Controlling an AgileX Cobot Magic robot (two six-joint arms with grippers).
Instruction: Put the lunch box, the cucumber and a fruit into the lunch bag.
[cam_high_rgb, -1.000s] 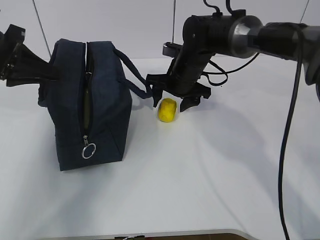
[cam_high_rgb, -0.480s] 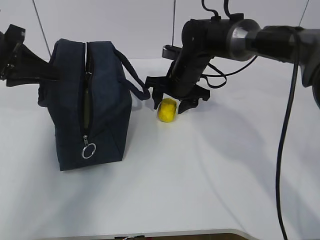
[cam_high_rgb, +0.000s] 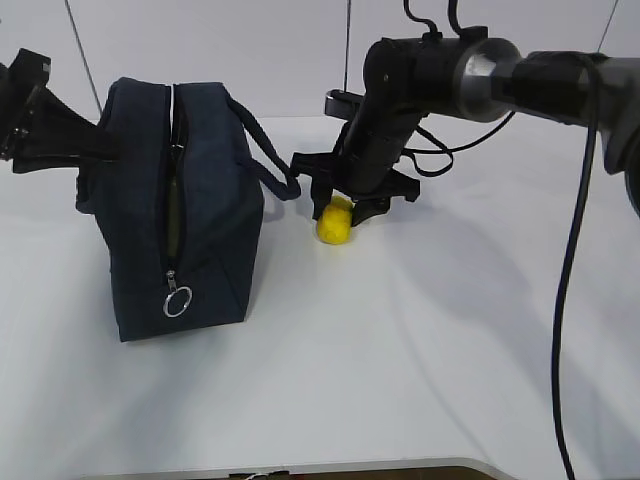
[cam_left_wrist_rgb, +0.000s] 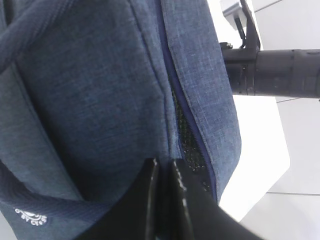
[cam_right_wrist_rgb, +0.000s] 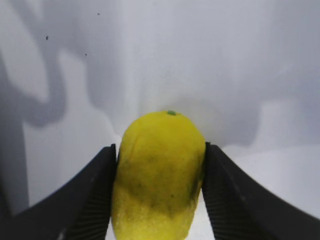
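Observation:
The yellow fruit (cam_high_rgb: 334, 226) lies on the white table just right of the lunch bag (cam_high_rgb: 215, 200). My right gripper (cam_high_rgb: 340, 211) comes down over it. In the right wrist view both fingers press the sides of the fruit (cam_right_wrist_rgb: 159, 170), so the right gripper (cam_right_wrist_rgb: 159, 149) is shut on it. The navy bag stands upright with its zipper partly apart; a dull green strip (cam_high_rgb: 176, 215) shows in the gap. The lunch box and the cucumber are hidden. My left gripper (cam_high_rgb: 100, 152) is shut against the bag's far left side, and its tips (cam_left_wrist_rgb: 164, 162) pinch the bag fabric (cam_left_wrist_rgb: 90, 90).
The bag's loop handle (cam_high_rgb: 270, 160) hangs toward the right gripper, close to its left finger. A silver ring pull (cam_high_rgb: 178, 301) dangles at the zipper's lower end. The white table (cam_high_rgb: 400, 350) spreads in front, its edge near the bottom.
The right gripper has sunk a little over the fruit and its fingers have closed from wide apart onto its sides. The left gripper and the bag have not moved.

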